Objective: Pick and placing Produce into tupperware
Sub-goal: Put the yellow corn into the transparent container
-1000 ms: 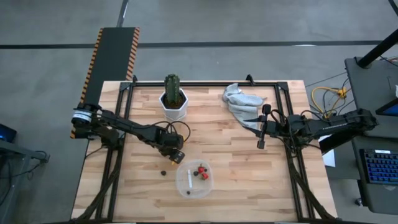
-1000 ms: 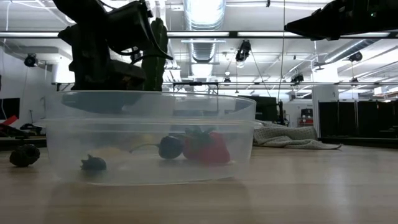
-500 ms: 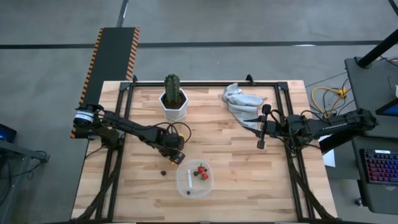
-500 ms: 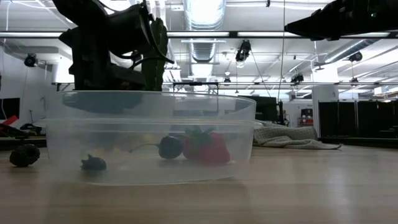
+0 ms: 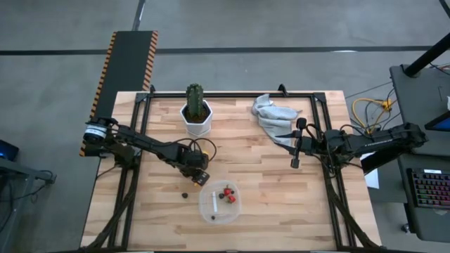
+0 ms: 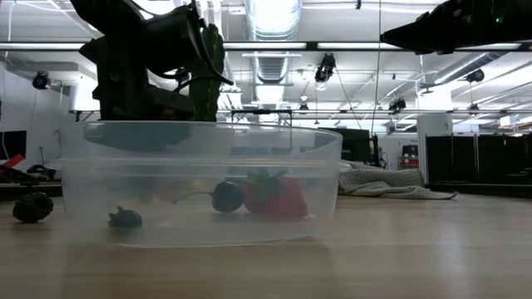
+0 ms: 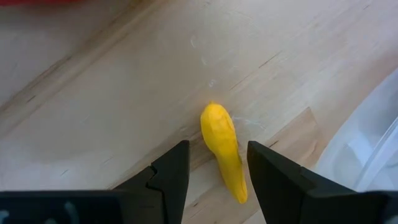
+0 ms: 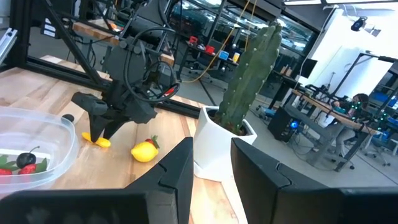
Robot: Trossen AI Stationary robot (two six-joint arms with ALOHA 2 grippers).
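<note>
The left gripper (image 7: 212, 171) is held open astride a yellow piece (image 7: 224, 151) lying on the table just beside the tupperware (image 5: 219, 202); if closed off-centre, the piece could be squeezed out and skid away

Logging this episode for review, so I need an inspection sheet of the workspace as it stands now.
Surface: wooden table, black frame.
Job's things: clear tupperware holds red strawberries and dark berries; a yellow piece and a lemon lie on the wood beside it; a dark berry lies outside too.
Clutter: cactus in a white pot; grey cloth.
Grippers: left tool open, straddling the yellow piece above it; right tool open, waiting at the table's right side.
Cables: yellow cable off the table's right.
Surroundings: keyboard at right; workshop behind.
</note>
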